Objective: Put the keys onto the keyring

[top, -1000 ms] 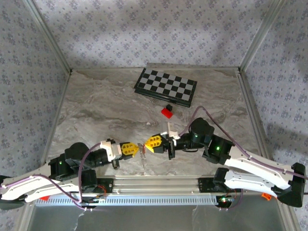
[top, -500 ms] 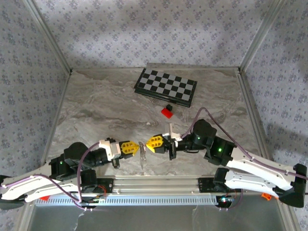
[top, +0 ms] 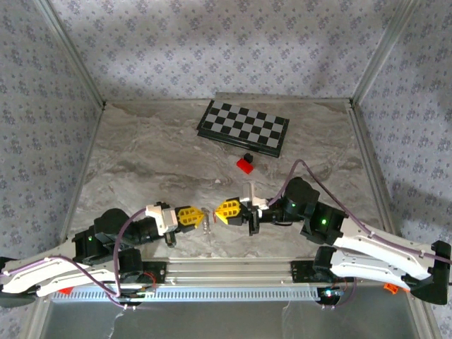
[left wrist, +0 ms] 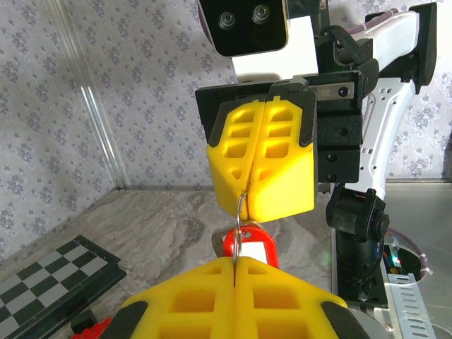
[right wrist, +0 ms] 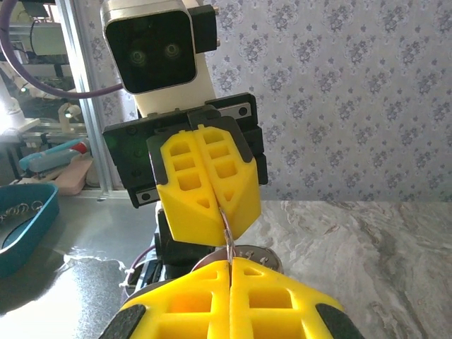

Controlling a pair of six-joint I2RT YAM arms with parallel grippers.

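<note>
The left end effector and right end effector both pinch the thin, slippery-looking keyring between them, and the tiny, light-looking key hangs just below.

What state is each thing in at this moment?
Left pincer: shut on the keyring.
Right pincer: shut on the keyring, facing the left one.
Keyring: pinched between both pincers, off the table.
Key: red tag hangs at the keyring; whether it is threaded, cannot tell.
Chessboard: folded shut, flat on the table.
Red block: lying beside the chessboard.
</note>
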